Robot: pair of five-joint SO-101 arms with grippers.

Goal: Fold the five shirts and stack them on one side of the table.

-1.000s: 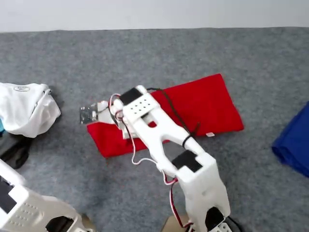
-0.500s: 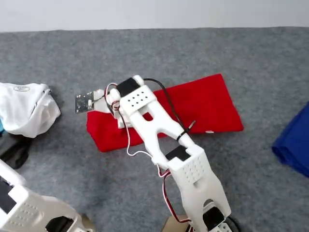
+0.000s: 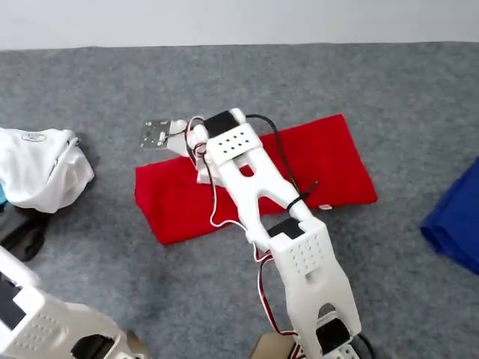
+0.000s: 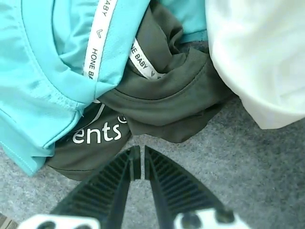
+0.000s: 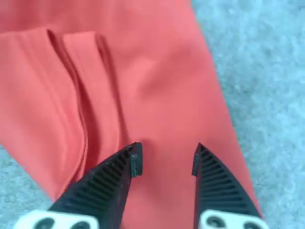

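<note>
From above: the red shirt [image 3: 322, 164] lies folded into a long strip in the middle of the grey table [image 3: 224, 75]. Its long axis runs left to right on a slant, the left end nearer the arms and the right end angled toward the far edge. The right arm [image 3: 254, 187] stretches across it, wrist over the shirt's left half. A crumpled white shirt [image 3: 41, 168] sits well off the red shirt's left end, and a blue shirt [image 3: 456, 217] lies well off its right end. The left arm [image 3: 45, 329] is parked near the front, left of the red shirt.

Over to the left wrist: the left gripper [image 4: 142, 157] has its fingers pressed together on nothing, just short of a dark olive shirt [image 4: 167, 95]. That shirt is heaped with a turquoise shirt [image 4: 43, 71] and the white one.

Right wrist now: the right gripper [image 5: 166, 157] has its fingers partly open over the red shirt, beside lengthwise creases in the cloth.
</note>
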